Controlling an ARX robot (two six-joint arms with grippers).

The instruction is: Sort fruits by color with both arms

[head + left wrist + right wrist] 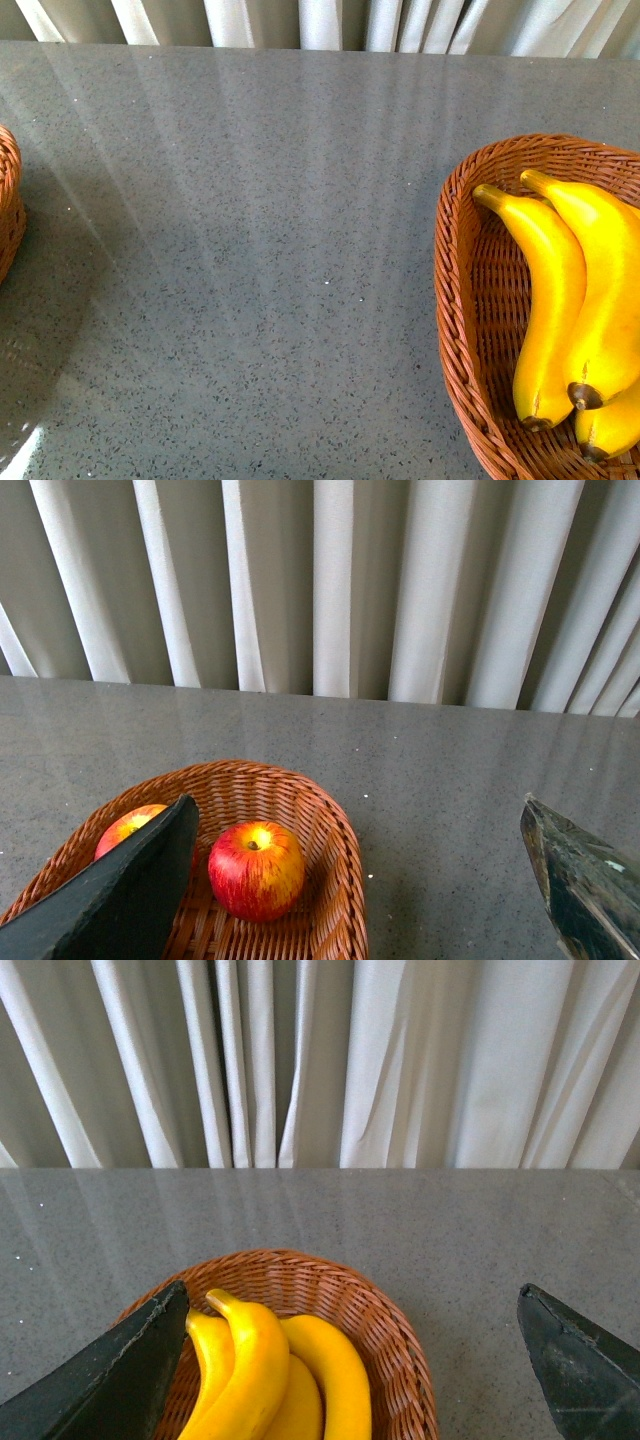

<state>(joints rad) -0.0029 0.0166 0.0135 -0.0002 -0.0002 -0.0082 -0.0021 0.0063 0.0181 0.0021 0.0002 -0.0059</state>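
Here bananas (270, 1380) lie under the spread right hand (350, 1360); apples (256, 870) under the left hand (360, 880).

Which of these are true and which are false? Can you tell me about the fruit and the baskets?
1. The bananas lie in the wicker basket on the right. True.
2. Two apples sit in the other basket. True.
3. A banana lies among the apples. False: that basket shows only apples.
4. The left gripper is squeezing an apple. False: its fingers stand wide apart, holding nothing.
5. Loose fruit lies on the grey table. False: none shows between the baskets.
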